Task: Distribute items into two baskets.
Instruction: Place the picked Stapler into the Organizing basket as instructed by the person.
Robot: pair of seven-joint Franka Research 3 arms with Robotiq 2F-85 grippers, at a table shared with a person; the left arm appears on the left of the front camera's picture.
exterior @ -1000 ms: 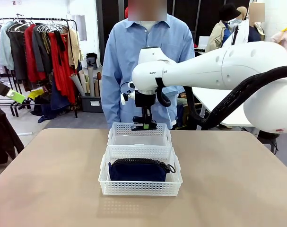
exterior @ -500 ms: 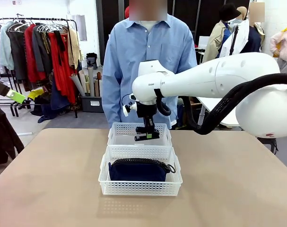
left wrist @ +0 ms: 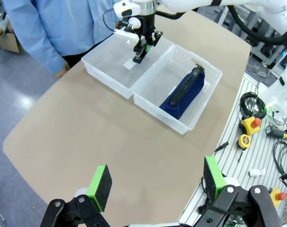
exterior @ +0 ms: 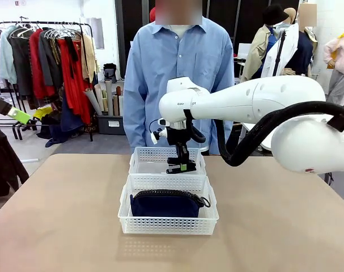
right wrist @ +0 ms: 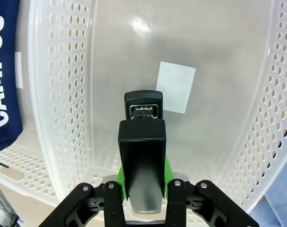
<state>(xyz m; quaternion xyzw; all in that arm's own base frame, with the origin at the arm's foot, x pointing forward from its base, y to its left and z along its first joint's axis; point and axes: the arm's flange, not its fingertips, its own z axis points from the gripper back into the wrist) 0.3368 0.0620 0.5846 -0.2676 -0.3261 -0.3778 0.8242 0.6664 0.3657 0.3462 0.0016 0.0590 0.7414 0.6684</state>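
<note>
White far basket [exterior: 143, 161] rims the stapler [right wrist: 143, 156] (right claw [exterior: 181, 168] clamping it).

Table [exterior: 58, 226]: tan top, matt and smooth, with no grain visible.

Far basket [right wrist: 63, 94]: white plastic, faintly translucent, walls punched with rows of holes; smooth floor carries a soft sheen and a flat white paper label [right wrist: 176, 87].

Near basket [exterior: 169, 224]: same perforated white plastic.

Pouch [exterior: 166, 205]: dark navy cloth, matt, soft-looking, with a black zip along the top; white printed lettering shows in the right wrist view.

Stapler [right wrist: 142, 165]: black plastic shell, smooth with a dull satin look; bright metal at its front end.

Person's shirt [exterior: 177, 62]: light blue woven cloth, matt.
</note>
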